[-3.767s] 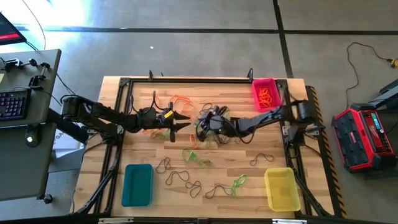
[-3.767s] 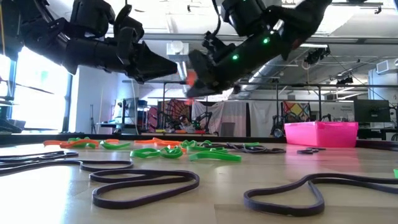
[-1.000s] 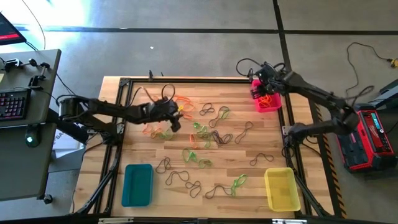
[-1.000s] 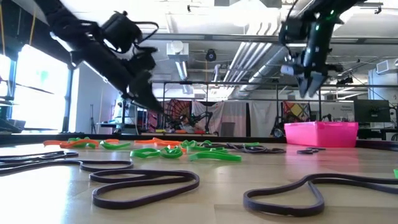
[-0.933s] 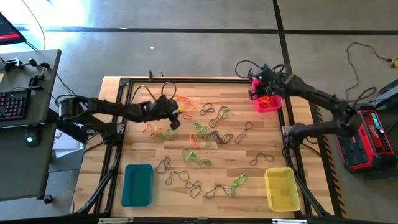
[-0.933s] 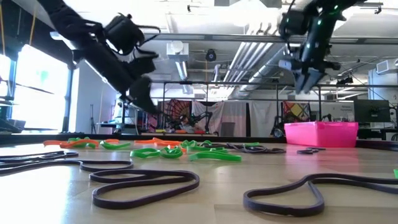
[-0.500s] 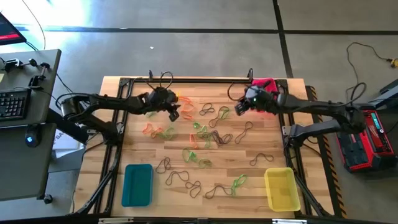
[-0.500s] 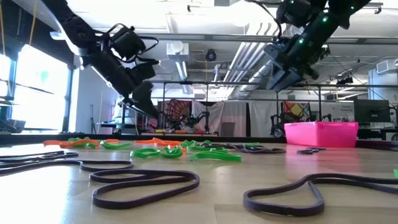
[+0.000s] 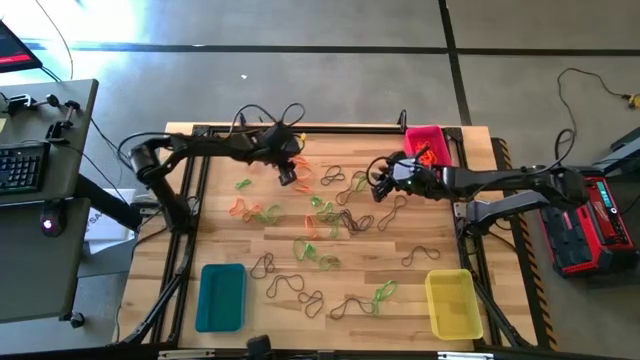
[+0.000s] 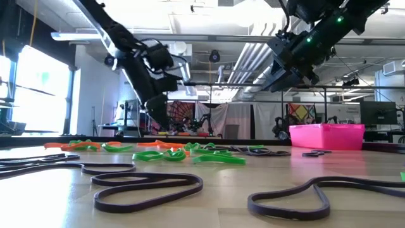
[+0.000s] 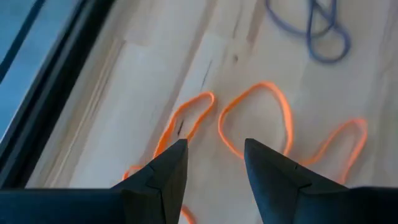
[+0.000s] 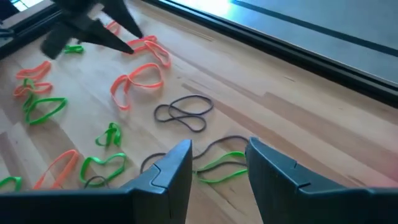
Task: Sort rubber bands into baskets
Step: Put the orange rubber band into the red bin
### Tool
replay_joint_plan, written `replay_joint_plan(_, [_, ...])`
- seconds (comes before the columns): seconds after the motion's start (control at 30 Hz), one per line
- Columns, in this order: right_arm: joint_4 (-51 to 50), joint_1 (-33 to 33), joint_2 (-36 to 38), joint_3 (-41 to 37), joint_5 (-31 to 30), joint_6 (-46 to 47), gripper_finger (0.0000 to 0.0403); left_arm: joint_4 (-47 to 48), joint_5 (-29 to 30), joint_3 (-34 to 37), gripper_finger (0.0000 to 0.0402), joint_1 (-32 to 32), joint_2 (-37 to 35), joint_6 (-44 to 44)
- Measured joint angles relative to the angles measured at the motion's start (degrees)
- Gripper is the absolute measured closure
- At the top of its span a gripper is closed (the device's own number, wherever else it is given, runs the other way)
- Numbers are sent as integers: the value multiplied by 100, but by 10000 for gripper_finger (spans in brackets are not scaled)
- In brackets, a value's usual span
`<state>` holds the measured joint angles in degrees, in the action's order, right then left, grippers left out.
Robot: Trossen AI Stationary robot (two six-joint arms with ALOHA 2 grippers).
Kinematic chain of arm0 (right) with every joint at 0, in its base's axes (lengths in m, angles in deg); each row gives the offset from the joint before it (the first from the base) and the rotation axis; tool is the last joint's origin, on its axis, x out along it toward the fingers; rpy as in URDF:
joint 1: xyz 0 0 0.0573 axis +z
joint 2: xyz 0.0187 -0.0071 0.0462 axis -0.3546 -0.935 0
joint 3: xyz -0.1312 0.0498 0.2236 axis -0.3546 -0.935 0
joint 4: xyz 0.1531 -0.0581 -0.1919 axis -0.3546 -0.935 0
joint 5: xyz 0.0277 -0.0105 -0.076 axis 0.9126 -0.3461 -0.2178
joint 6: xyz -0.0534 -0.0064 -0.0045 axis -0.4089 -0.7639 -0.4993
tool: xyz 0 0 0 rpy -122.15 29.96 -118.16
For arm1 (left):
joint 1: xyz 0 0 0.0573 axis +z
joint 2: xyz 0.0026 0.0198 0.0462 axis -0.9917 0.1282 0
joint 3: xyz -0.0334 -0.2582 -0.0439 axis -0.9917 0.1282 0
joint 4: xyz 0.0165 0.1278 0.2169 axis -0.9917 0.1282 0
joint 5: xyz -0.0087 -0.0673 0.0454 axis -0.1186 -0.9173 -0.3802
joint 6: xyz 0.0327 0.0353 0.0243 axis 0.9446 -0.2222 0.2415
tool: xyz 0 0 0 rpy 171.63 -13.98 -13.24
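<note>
Orange, green and dark rubber bands [image 9: 322, 214] lie loose on the wooden table. My left gripper [image 9: 288, 176] hangs open above the orange bands [image 11: 255, 118] near the far edge, with nothing between its fingers. My right gripper [image 9: 378, 187] hovers open and empty right of the middle, above a dark and a green band [image 12: 217, 165]. The pink basket [image 9: 425, 143] at the far right corner holds orange bands. The teal basket [image 9: 221, 296] stands at the near left and the yellow basket [image 9: 452, 303] at the near right.
A black metal frame [image 9: 300, 128] runs along the table's far edge and down both sides. More dark bands [image 9: 292, 290] lie between the teal and yellow baskets. In the low view, dark bands [image 10: 145, 185] lie close to the near edge.
My right gripper has left its place above the pink basket and swung toward the table's left and near side, tipping from pointing down to a slant over the middle bands. My left gripper has moved toward the far edge, over the orange bands.
</note>
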<state>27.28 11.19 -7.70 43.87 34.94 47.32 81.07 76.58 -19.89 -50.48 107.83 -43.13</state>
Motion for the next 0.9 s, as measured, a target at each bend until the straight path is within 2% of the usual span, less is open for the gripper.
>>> replay_joint_plan(0.33, [3, 111, -2, 0, -307, -13, 265, 1068, 479, -1021, 250, 132, 977, 574])
replay_joint_plan(0.5, [2, 111, -2, 0, -307, -13, 265, 1183, 958, -1203, 250, 241, 1267, 623])
replay_joint_plan(0.7, [2, 111, -2, 0, -445, -15, 265, 1186, 1027, -1215, 251, 302, 1316, 630])
replay_joint_plan(0.8, [2, 111, -2, 0, -490, -15, 265, 1189, 1016, -1215, 268, 303, 1316, 795])
replay_joint_plan(0.9, [2, 111, -2, 0, -490, -15, 265, 1157, 1003, -1213, 311, 273, 1323, 1062])
